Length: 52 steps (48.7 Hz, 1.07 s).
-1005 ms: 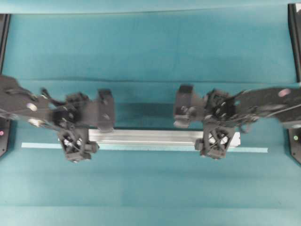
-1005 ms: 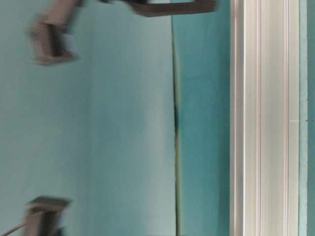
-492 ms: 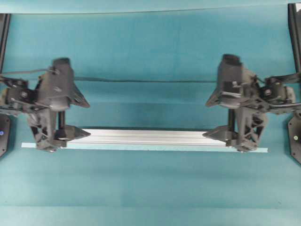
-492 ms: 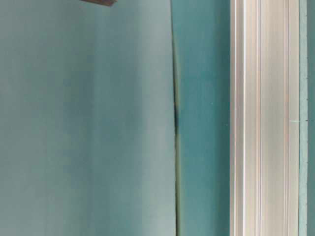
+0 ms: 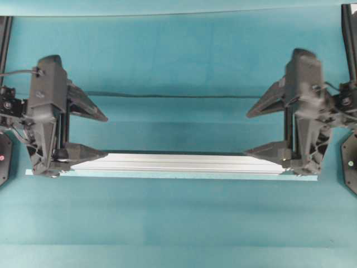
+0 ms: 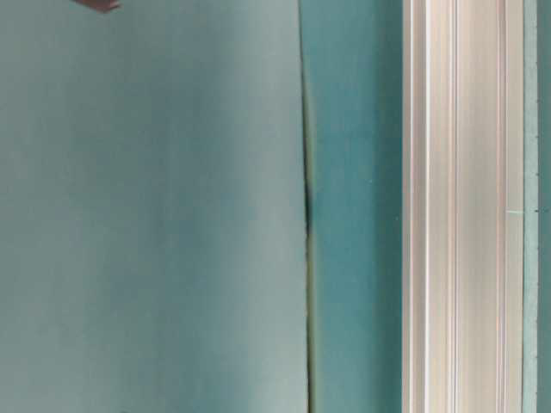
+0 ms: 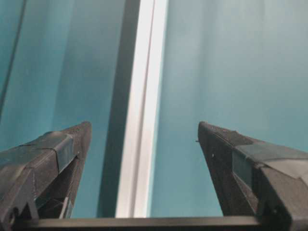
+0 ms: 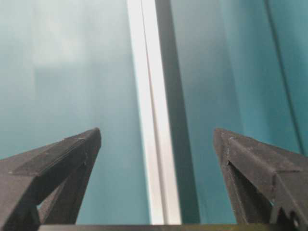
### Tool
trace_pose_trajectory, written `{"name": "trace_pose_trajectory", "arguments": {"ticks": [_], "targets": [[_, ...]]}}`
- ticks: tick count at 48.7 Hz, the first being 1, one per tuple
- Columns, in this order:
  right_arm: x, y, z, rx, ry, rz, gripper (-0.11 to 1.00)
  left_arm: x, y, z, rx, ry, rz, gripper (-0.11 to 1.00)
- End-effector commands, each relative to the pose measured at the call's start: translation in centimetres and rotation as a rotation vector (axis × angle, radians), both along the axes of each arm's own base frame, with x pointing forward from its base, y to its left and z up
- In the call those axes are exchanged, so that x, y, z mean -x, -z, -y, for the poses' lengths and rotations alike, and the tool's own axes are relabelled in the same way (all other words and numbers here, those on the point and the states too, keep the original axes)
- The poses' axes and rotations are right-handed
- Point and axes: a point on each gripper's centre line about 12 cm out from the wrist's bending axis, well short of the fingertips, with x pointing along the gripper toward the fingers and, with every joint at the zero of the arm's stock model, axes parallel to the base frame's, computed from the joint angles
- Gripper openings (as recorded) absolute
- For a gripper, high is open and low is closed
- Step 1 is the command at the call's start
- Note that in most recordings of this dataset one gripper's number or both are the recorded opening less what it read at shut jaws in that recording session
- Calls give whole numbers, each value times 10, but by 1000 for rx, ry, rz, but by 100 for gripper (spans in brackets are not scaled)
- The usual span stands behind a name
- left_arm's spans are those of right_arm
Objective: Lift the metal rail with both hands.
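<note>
The metal rail, a long silver grooved bar, lies flat on the teal table, running left to right. My left gripper hovers over its left end, open, fingers pointing toward the middle. My right gripper mirrors it over the right end, also open. From the left wrist the rail runs well below and between the spread fingers of the gripper, untouched. The right wrist view shows the same: rail under the empty gripper. At table level the rail fills the right side.
A thin pale-teal tape strip lies along the rail's near side and reaches past both ends. A dark seam stretches across the table behind the rail. Black frame posts stand at the far corners.
Both grippers have pulled away from the rail, upward, turning to point at the middle. The rail has stayed on the table.
</note>
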Motion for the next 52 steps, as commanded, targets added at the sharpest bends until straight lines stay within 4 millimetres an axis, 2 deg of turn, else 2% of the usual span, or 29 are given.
{"name": "trace_pose_trajectory", "arguments": {"ticks": [1,15,27,52], "targets": [[0,-10,0,5,1,80,95,0,-15,1,0,3,87,93],[14,-39,0,12,6,331,95,7,-48,-1,0,1,331,93],[27,-43,0,10,9,365,95,11,-51,-1,0,0,354,93],[30,-38,0,9,9,359,95,12,-46,-1,6,-3,337,93]]}}
